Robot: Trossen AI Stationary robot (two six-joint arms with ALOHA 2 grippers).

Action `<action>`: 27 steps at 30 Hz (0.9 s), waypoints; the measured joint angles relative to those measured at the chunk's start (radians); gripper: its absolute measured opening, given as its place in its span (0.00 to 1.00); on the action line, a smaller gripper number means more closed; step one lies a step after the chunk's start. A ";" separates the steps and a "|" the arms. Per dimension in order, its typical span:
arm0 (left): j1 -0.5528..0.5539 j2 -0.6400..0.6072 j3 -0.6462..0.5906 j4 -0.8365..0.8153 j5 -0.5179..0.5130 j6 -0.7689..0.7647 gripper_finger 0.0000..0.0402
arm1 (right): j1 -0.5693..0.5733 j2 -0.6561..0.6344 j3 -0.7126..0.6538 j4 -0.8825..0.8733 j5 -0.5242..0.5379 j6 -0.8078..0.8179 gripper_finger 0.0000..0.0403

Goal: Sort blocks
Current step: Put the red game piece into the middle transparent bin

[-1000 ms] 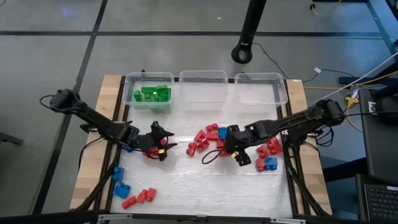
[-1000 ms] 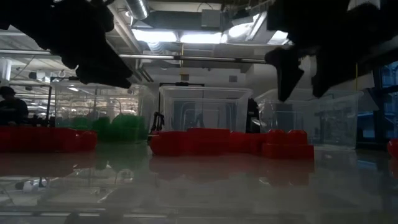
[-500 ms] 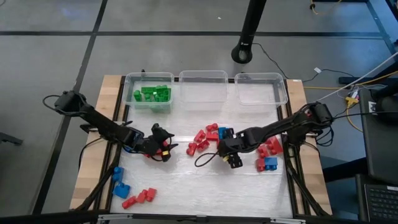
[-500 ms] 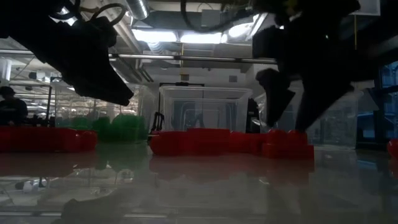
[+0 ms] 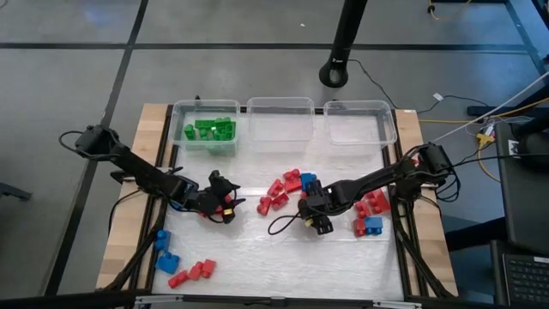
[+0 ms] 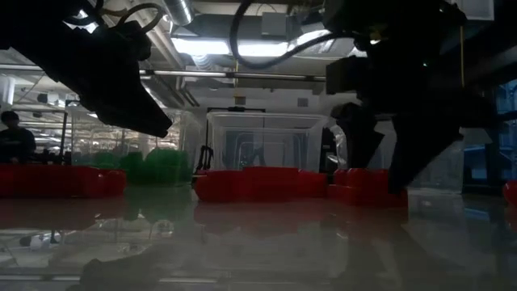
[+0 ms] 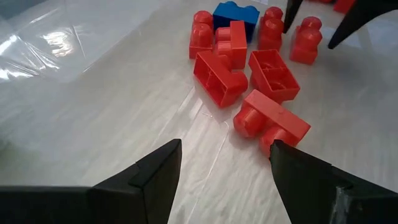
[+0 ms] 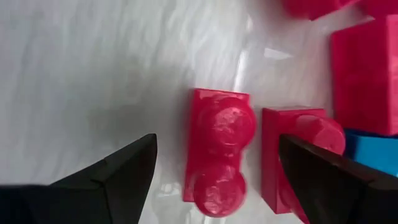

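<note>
Red blocks lie in a loose cluster mid-table with one blue block. My right gripper hangs open above the cluster's near right end. In the right wrist view its fingers stand either side of a two-stud red block without touching it. My left gripper is open and empty, left of the cluster; the nearest red block lies on the table just ahead of it. Green blocks sit in the far left bin.
Two more clear bins stand along the far edge. More red and blue blocks lie right of my right gripper. Blue blocks and red ones lie at the near left corner. The near middle of the table is bare.
My right gripper has moved toward the table's left and down, staying open, and now straddles a red block at the cluster's edge. My left gripper has dipped a little. No block has moved.
</note>
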 joint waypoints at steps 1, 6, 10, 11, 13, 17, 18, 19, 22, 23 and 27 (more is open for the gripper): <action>0.000 0.000 0.000 0.000 0.000 0.002 0.57 | 0.000 0.000 0.000 0.001 0.013 0.000 0.83; 0.000 0.000 0.000 0.000 0.000 0.004 0.57 | 0.000 0.000 -0.027 0.043 0.031 0.005 0.83; 0.000 0.000 0.000 0.000 0.000 0.004 0.57 | 0.000 -0.001 -0.090 0.140 0.007 0.036 0.83; 0.000 0.000 0.000 0.000 0.000 0.004 0.57 | 0.000 -0.005 -0.105 0.162 0.009 0.037 0.83; 0.000 0.000 0.000 0.001 0.000 0.004 0.57 | 0.000 -0.008 -0.127 0.193 0.008 0.050 0.80; 0.000 0.000 0.000 0.000 0.000 0.002 0.57 | 0.002 -0.008 -0.144 0.220 0.008 0.053 0.67; 0.000 0.000 0.000 0.001 0.000 0.001 0.57 | 0.002 -0.008 -0.144 0.220 0.008 0.052 0.63; 0.000 0.000 0.000 0.001 0.000 0.001 0.57 | 0.002 -0.007 -0.144 0.221 0.008 0.048 0.58; 0.000 0.000 0.000 0.001 0.000 0.000 0.57 | 0.003 -0.006 -0.144 0.224 0.007 0.024 0.45; 0.000 0.000 0.000 0.001 0.000 0.000 0.57 | 0.003 -0.006 -0.144 0.224 0.010 0.022 0.41; 0.000 0.000 0.000 0.001 0.000 0.003 0.57 | -0.001 -0.004 -0.144 0.230 0.036 -0.008 0.34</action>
